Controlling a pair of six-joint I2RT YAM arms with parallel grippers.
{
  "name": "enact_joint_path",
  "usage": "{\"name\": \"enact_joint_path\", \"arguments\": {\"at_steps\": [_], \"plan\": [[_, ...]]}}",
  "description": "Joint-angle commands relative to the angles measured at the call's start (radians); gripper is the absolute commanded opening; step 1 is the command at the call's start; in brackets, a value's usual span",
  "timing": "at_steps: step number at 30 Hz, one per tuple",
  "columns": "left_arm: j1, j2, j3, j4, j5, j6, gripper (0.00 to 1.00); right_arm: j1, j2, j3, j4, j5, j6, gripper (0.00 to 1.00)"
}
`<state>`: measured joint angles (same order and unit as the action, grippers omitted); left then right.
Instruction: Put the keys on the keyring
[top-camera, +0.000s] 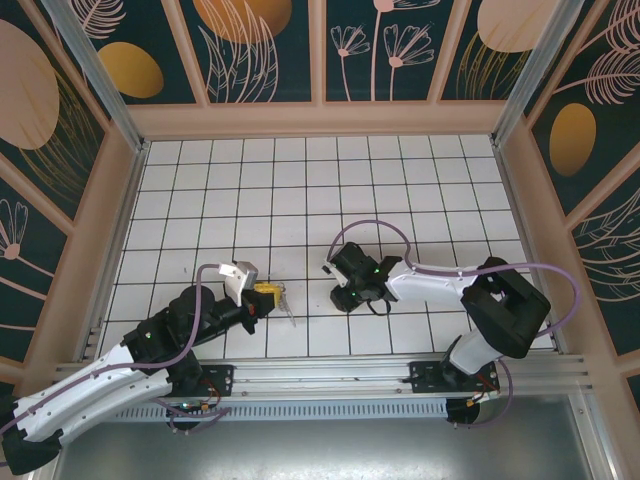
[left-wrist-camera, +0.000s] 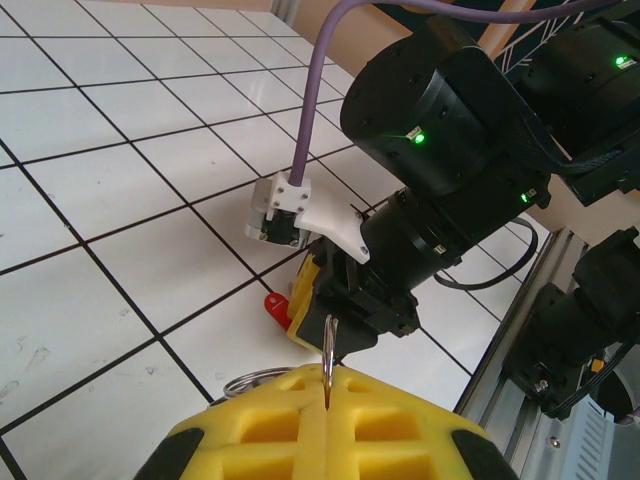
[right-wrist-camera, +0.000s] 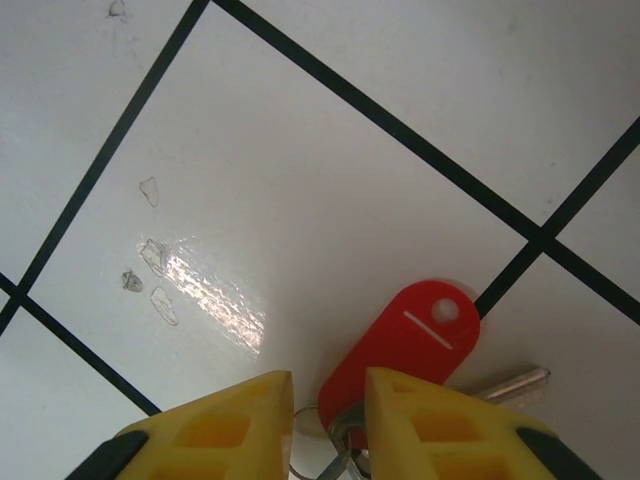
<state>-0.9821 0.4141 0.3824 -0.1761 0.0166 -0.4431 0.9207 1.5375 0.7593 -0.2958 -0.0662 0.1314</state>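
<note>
**KEY UNDER RIGHT GRIPPER, KEYRING IN LEFT**

- Counter (top-camera: 300, 190): white, tiled.
- Right arm (top-camera: 440, 280): enters from the lower right of the top view, elbow folded, wrist pitched down at centre.
- Left arm (top-camera: 150, 340): low diagonal from the lower left.
- Right gripper (right-wrist-camera: 328, 385): jaws partly apart, straddling the key's lower end. Not pinching it.
- Left gripper (left-wrist-camera: 327, 385): clenched on the keyring, left of centre.
- Key (right-wrist-camera: 405, 340): red head flat on the counter, long axis lower left to upper right. Right arm nearer.
- Keyring (left-wrist-camera: 327, 345): thin metal edge, upright, near the key.
</note>
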Motion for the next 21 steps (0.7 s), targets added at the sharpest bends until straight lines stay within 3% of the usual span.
{"name": "enact_joint_path", "arguments": {"at_steps": [1, 12, 21], "plan": [[-0.005, -0.003, 0.012, 0.044, -0.002, -0.005, 0.00, 0.006, 0.000, 0.030, -0.044, 0.035, -0.002, 0.26], [-0.005, 0.002, 0.012, 0.051, 0.011, 0.009, 0.00, 0.065, -0.058, 0.029, -0.084, 0.077, 0.069, 0.38], [-0.004, -0.015, 0.000, 0.062, 0.006, 0.009, 0.00, 0.115, -0.007, 0.082, -0.161, 0.154, 0.077, 0.39]]}}
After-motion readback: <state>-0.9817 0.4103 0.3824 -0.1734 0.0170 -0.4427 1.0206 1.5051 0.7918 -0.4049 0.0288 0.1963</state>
